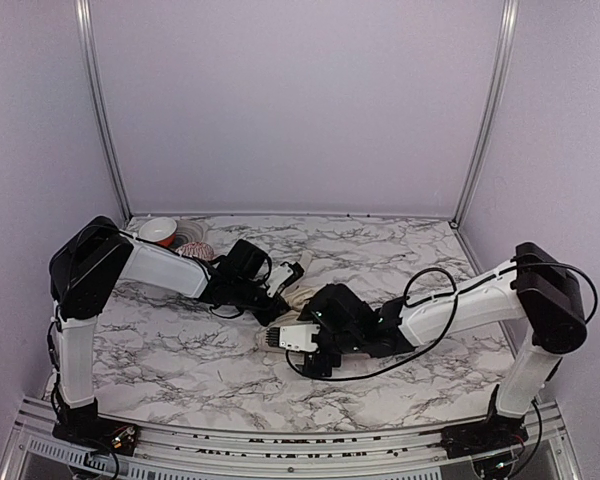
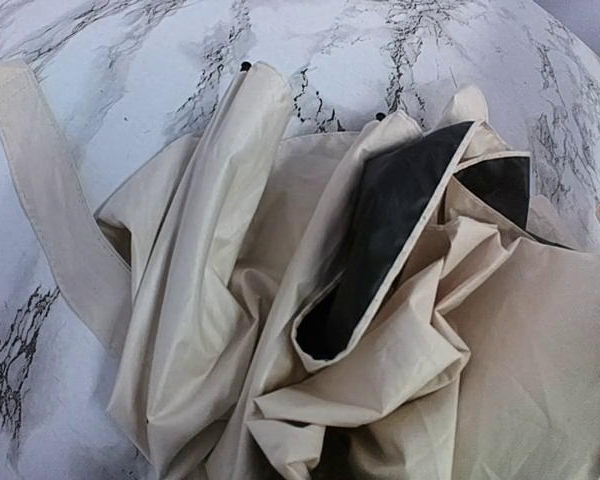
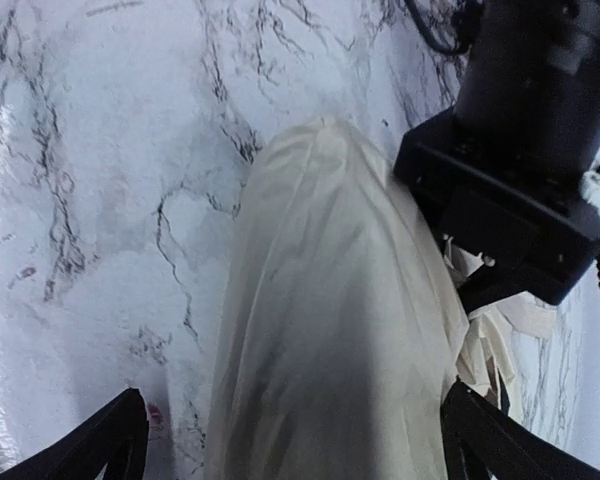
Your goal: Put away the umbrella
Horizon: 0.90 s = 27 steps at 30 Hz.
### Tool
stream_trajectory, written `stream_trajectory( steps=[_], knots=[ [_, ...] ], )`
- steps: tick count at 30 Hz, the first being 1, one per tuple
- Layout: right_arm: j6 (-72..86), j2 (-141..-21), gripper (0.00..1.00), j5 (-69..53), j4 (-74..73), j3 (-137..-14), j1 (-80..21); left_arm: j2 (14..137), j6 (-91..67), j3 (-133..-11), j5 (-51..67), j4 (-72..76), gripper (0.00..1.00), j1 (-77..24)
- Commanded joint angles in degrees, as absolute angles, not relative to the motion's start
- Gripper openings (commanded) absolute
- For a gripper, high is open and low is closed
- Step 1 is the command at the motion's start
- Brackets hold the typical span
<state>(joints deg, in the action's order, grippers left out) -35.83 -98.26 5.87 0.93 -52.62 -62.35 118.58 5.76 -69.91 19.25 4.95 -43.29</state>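
Note:
The umbrella (image 1: 300,294) lies collapsed at mid-table, its cream fabric crumpled between the two arms. In the left wrist view its cream folds (image 2: 230,300) fill the frame, with black underside (image 2: 390,230) showing and a cream strap (image 2: 40,180) trailing left. The left gripper (image 1: 283,281) has no fingers in view; the folds bunch together toward it, and it is shut on the fabric. My right gripper (image 3: 300,440) is open, its black fingertips (image 3: 120,440) set wide on either side of a rolled cream part of the umbrella (image 3: 330,300).
A red-and-white bowl (image 1: 158,231) and a striped object (image 1: 194,250) sit at the back left by the left arm. The left arm's black wrist (image 3: 520,190) hangs close above the umbrella. The right arm's cable (image 1: 430,300) loops over the marble table (image 1: 400,250).

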Motion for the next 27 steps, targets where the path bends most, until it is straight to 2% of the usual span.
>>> stream_trajectory(
  steps=[1,5,9,11,14,20,21,23,24,25,27],
  knots=[
    [-41.1,-102.2,1.0,16.6,-3.5,-57.2,-62.1,122.4,7.9,-67.0,15.2,-7.9,0.0,-42.7],
    [-41.5,-105.2,0.99,18.4,-5.9,-58.8,-62.0,122.4,8.5,-67.2,15.5,-8.2,0.0,-42.7],
    [-39.9,-107.4,0.91,16.2,-9.2,-60.4,-60.5,122.4,9.1,-67.5,16.0,-8.7,0.0,-42.7],
    [-38.7,-108.2,0.83,15.0,-10.4,-61.2,-59.6,122.4,9.4,-67.7,15.8,-9.0,0.0,-42.7],
    [-37.7,-108.5,0.65,12.4,-11.8,-61.7,-58.7,122.5,9.9,-67.8,15.6,-9.6,0.0,-42.6],
    [-35.9,-108.2,0.46,6.1,-13.7,-61.3,-58.4,121.2,7.7,-68.5,18.0,-9.3,0.0,-40.9],
    [-35.2,-108.2,0.43,4.5,-14.1,-61.3,-58.4,120.7,6.3,-68.6,18.3,-8.5,0.03,-40.2],
    [-33.6,-108.2,0.4,0.7,-15.1,-61.2,-58.1,119.1,2.7,-68.5,18.4,-5.6,0.23,-37.6],
    [-32.8,-108.3,0.38,-1.2,-15.6,-61.2,-57.9,118.0,0.9,-68.3,18.3,-3.7,0.34,-36.4],
    [-31.0,-108.8,0.37,-6.7,-16.8,-61.1,-57.4,114.0,-3.6,-66.0,18.2,3.6,0.54,-34.0],
    [-29.5,-109.4,0.36,-10.1,-17.4,-60.7,-57.0,110.1,-6.4,-63.1,18.1,11.0,0.64,-32.3]
  ],
)
